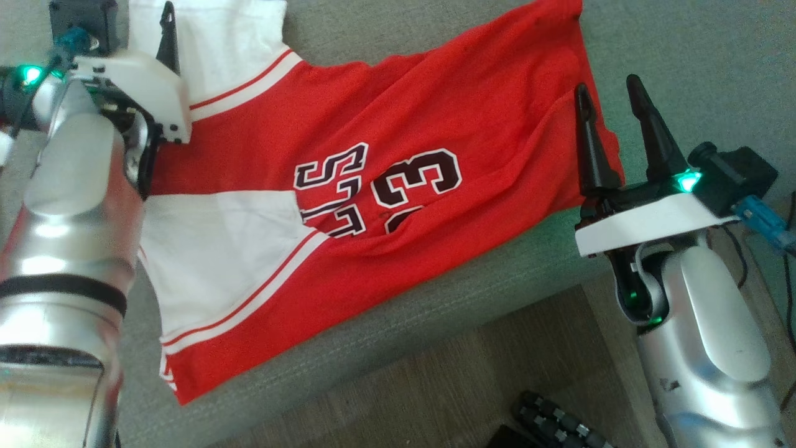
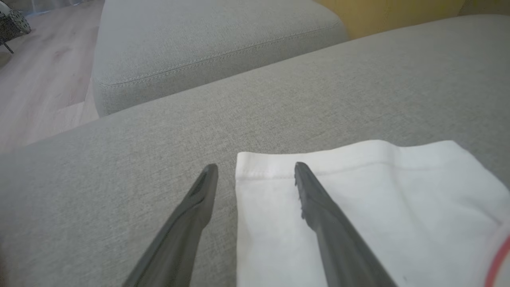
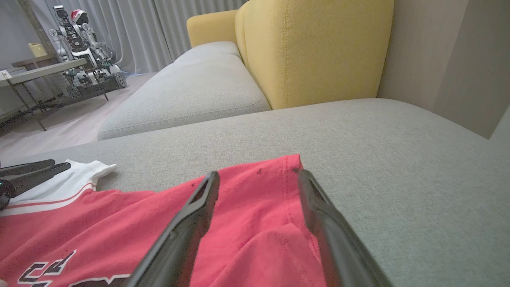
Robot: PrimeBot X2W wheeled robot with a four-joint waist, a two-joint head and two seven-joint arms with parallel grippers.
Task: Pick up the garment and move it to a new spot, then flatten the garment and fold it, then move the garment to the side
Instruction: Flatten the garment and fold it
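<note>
A red garment [image 1: 373,186] with white sleeves and black-and-white lettering lies spread, somewhat wrinkled, on the grey sofa seat [image 1: 684,50]. One lower corner lies near the seat's front edge. My left gripper [image 2: 257,165] is open over the edge of a white sleeve [image 2: 378,199], one fingertip above the cloth and the other above bare cushion. One of its fingers [image 1: 168,37] shows in the head view at the upper left. My right gripper [image 1: 607,84] is open over the red hem [image 3: 255,223] at the garment's right end, holding nothing.
The seat's front edge runs diagonally across the head view, with wooden floor [image 1: 435,386] below it and a black object [image 1: 553,423] on the floor. A yellow backrest [image 3: 318,52] and a second grey cushion [image 3: 191,91] lie beyond. Another robot [image 3: 79,36] stands far off.
</note>
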